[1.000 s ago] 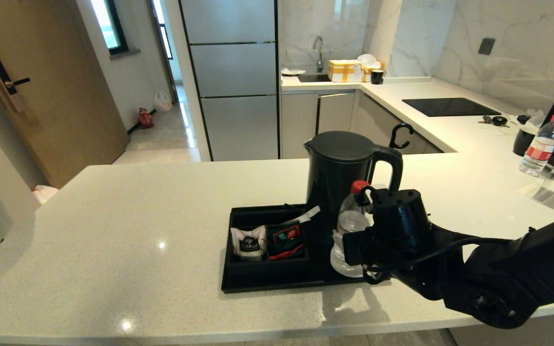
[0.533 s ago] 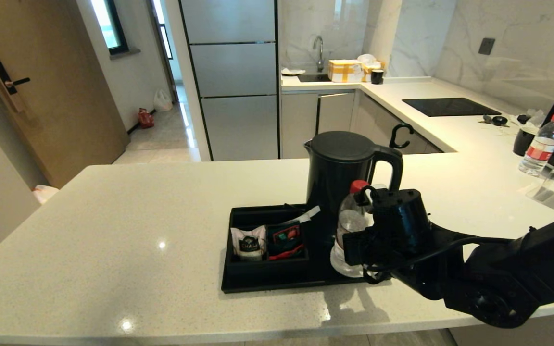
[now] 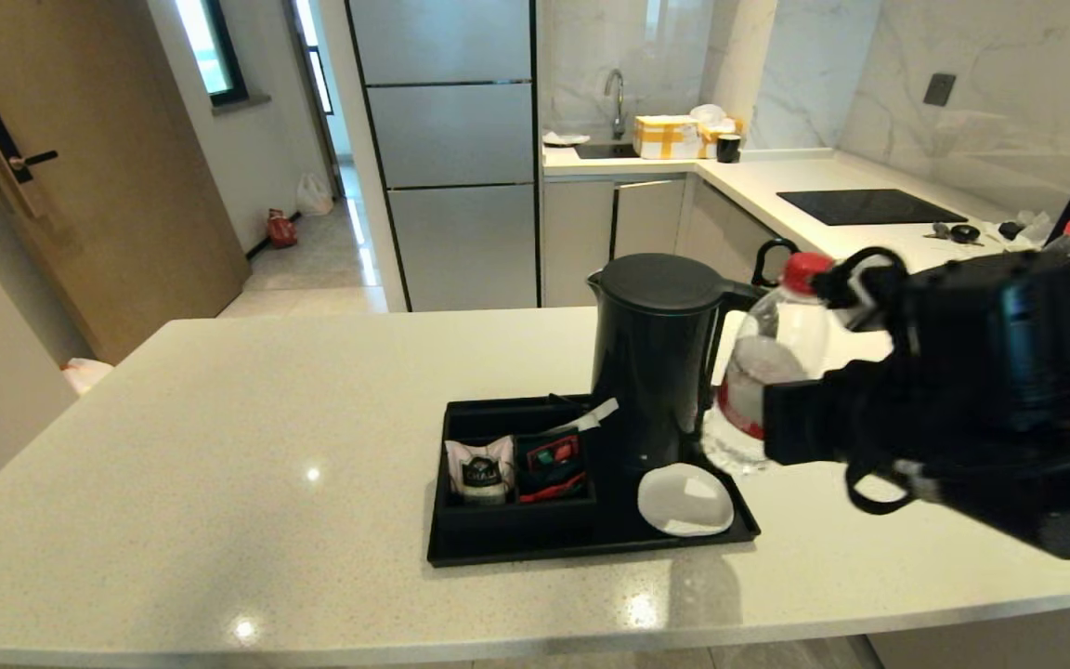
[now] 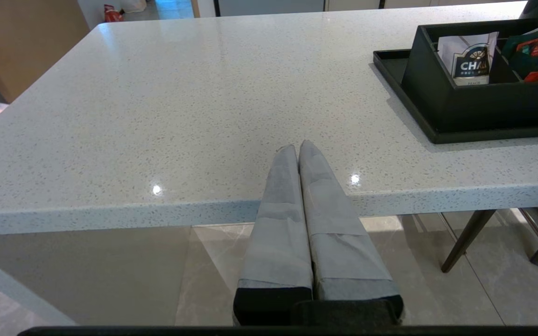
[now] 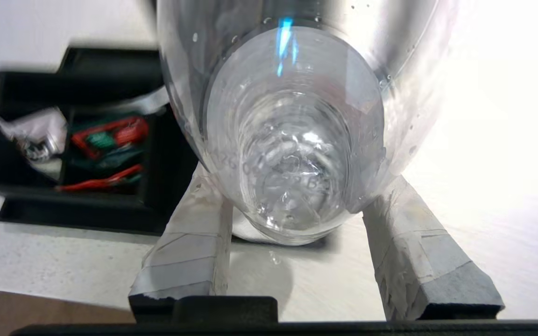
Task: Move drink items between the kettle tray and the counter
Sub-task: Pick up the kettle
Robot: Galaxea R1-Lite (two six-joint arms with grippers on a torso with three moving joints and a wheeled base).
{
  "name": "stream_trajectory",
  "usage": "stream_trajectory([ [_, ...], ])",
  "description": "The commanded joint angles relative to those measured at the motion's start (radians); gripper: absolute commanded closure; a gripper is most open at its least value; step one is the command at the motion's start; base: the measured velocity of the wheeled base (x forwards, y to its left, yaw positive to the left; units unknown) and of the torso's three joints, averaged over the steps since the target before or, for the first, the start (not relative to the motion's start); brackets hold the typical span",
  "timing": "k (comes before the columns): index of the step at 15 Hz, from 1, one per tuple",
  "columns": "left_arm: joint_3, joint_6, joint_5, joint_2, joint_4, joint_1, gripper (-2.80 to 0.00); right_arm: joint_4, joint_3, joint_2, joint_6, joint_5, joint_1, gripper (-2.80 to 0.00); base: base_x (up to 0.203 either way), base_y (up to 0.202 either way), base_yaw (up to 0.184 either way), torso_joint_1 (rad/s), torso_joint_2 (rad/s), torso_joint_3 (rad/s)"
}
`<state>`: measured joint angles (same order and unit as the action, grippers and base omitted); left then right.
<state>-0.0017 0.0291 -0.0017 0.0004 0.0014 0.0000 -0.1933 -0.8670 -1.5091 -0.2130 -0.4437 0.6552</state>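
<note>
My right gripper (image 3: 763, 413) is shut on the clear red-capped water bottle (image 3: 776, 344), held in the air just right of the black kettle (image 3: 651, 358) and above the kettle tray's (image 3: 535, 550) right edge. In the right wrist view the bottle's base (image 5: 292, 140) sits between the taped fingers (image 5: 194, 219) of the right gripper (image 5: 297, 182). The white coaster (image 3: 685, 500) lies bare on the tray. The pink-and-black sachet (image 3: 479, 469) stands in a tray compartment. My left gripper (image 4: 298, 147) is shut and empty, held well above counter height near the front edge.
Red-and-green packets (image 3: 552, 465) fill the compartment beside the sachet. A second red-capped bottle (image 3: 1066, 237) stands at the far right, partly hidden by my right wrist. A black hob (image 3: 869, 206) is set into the back counter. Bare counter (image 3: 266, 446) stretches left of the tray.
My right gripper has lifted the bottle off the white coaster, up and to the right. The coaster is now uncovered.
</note>
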Motion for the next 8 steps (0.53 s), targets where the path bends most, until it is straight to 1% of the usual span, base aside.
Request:
stream_trajectory([
  [1,0.0,0.0,0.0,0.0,0.0,0.0,0.0,0.192,-0.049,0.194,-0.001,-0.049,-0.026,0.0,0.0,0.0,0.0,0.0,0.0,0.0],
  [2,0.0,0.0,0.0,0.0,0.0,0.0,0.0,0.228,-0.066,0.208,-0.002,-0.076,-0.048,0.0,0.0,0.0,0.0,0.0,0.0,0.0],
  [3,0.0,0.0,0.0,0.0,0.0,0.0,0.0,0.235,-0.058,0.203,-0.004,-0.065,-0.112,0.0,0.0,0.0,0.0,0.0,0.0,0.0],
  [4,0.0,0.0,0.0,0.0,0.0,0.0,0.0,0.239,-0.05,0.195,-0.005,-0.045,-0.214,0.0,0.0,0.0,0.0,0.0,0.0,0.0],
  [5,0.0,0.0,0.0,0.0,0.0,0.0,0.0,0.243,-0.042,0.187,-0.007,-0.026,-0.352,0.0,0.0,0.0,0.0,0.0,0.0,0.0],
  [7,0.0,0.0,0.0,0.0,0.0,0.0,0.0,0.187,-0.016,0.108,-0.008,0.024,-0.633,0.0,0.0,0.0,0.0,0.0,0.0,0.0],
  [8,0.0,0.0,0.0,0.0,0.0,0.0,0.0,0.141,0.001,0.021,-0.009,0.045,-0.724,0.0,0.0,0.0,0.0,0.0,0.0,0.0],
])
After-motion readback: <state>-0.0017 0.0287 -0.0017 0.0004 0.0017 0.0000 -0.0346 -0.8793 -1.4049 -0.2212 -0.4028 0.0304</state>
